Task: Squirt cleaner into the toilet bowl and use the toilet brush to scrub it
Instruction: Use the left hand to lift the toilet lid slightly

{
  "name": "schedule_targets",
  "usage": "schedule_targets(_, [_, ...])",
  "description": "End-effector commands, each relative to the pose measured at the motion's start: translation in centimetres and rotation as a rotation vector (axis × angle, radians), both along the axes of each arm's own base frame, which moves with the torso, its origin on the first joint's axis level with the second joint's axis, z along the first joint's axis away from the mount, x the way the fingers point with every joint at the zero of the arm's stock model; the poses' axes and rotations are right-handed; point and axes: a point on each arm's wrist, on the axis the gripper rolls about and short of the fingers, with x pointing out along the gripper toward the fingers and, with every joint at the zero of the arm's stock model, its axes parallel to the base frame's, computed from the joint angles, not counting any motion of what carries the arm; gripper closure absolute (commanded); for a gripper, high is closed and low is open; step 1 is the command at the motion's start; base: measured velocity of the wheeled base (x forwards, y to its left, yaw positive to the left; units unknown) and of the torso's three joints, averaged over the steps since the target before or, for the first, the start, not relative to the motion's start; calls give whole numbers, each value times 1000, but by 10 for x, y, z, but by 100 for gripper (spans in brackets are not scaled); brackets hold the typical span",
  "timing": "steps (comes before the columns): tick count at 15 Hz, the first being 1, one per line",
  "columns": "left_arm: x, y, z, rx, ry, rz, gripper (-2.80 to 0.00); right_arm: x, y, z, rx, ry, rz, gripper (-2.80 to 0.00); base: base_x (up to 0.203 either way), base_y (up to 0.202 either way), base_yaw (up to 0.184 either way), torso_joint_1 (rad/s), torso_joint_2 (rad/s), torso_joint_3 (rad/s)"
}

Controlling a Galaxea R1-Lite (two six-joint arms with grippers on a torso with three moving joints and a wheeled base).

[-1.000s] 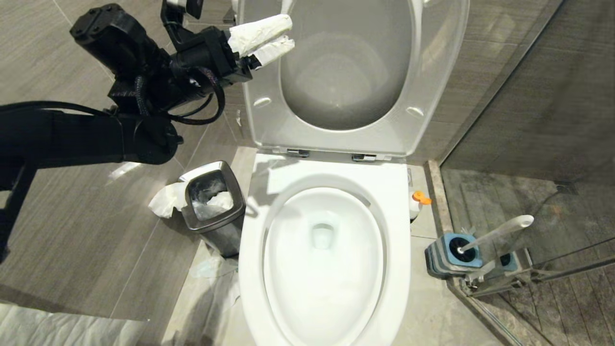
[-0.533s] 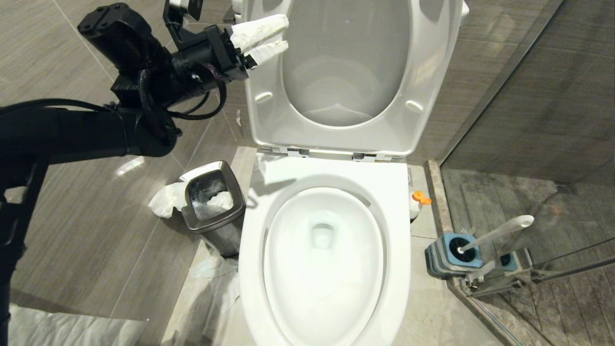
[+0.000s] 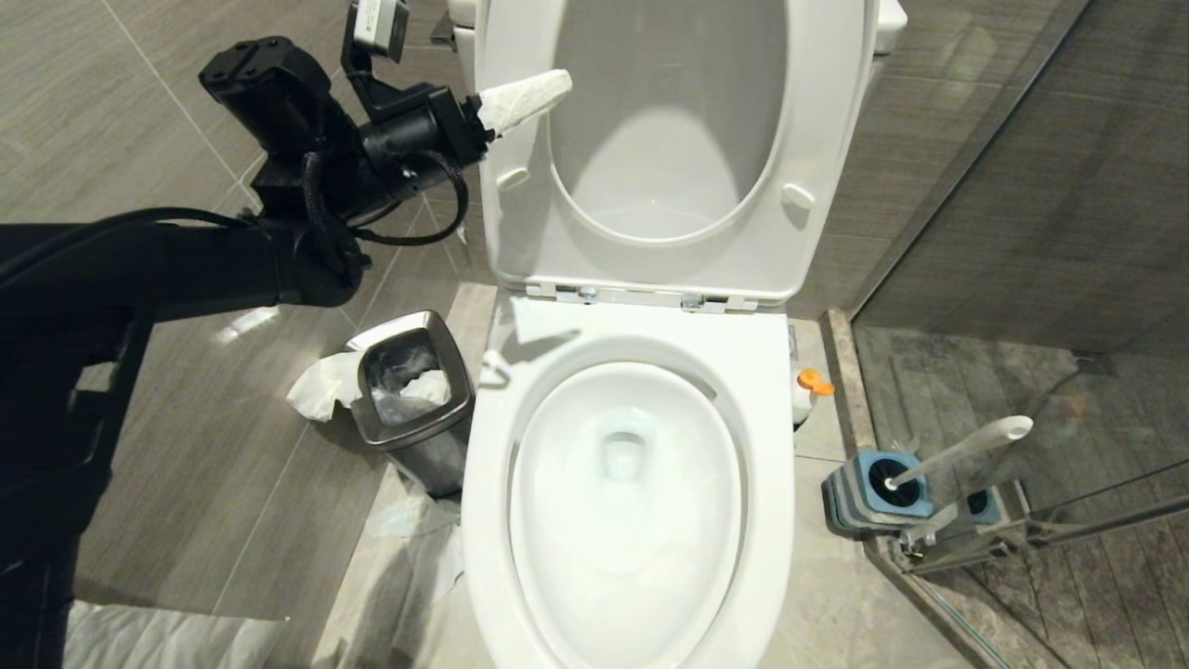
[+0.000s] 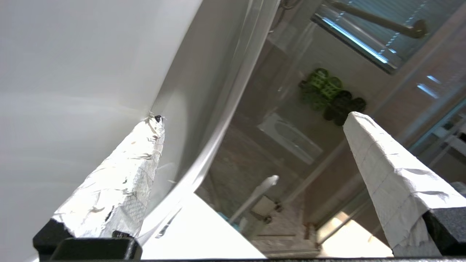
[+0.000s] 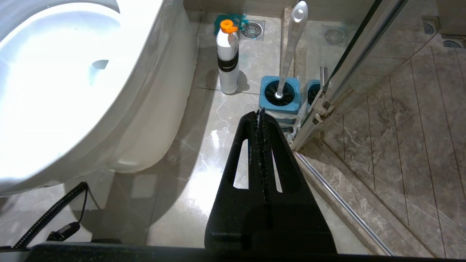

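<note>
The toilet bowl [image 3: 767, 418] stands open in the middle, its rim also in the right wrist view [image 5: 145, 109]. Its white seat [image 3: 520, 232] and lid are raised against the wall. My left gripper [image 3: 548, 93] is open at the seat's upper left part. One white-wrapped fingertip [image 4: 154, 125] touches the seat's face, and the other finger [image 4: 378, 163] stands free. The toilet brush [image 3: 966, 446] stands in its blue holder [image 3: 873, 497] on the right. An orange-capped cleaner bottle [image 5: 228, 58] stands beside the bowl. My right gripper [image 5: 259, 112] is shut and empty over the floor, pointing at the brush [image 5: 291, 47].
A steel waste bin [image 3: 409, 390] stuffed with tissue stands left of the bowl, with more paper on the floor [image 3: 418, 548]. The glass shower door [image 3: 1022, 232] and its metal track [image 5: 338, 203] close off the right side. A black cable [image 5: 54, 211] loops beside my right gripper.
The seat and lid have swung further upright towards the wall. My left gripper went with them and rolled, so only one finger shows from the head. The right arm kept still.
</note>
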Motion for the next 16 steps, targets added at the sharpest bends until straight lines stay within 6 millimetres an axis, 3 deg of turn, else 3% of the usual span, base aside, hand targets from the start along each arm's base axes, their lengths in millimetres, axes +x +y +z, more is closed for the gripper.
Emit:
schedule_targets(1, [9,-2,-11,0,-8,29,-280,0,0,0,0,-1,0,0,0,0,0,0,0,0])
schedule_targets(9, [16,-7,-21,-19,-43,111,-280,0,0,0,0,-1,0,0,0,0,0,0,0,0])
schedule_targets(16, [-7,0,11,-61,53,50,-280,0,0,0,0,-1,0,0,0,0,0,0,0,0])
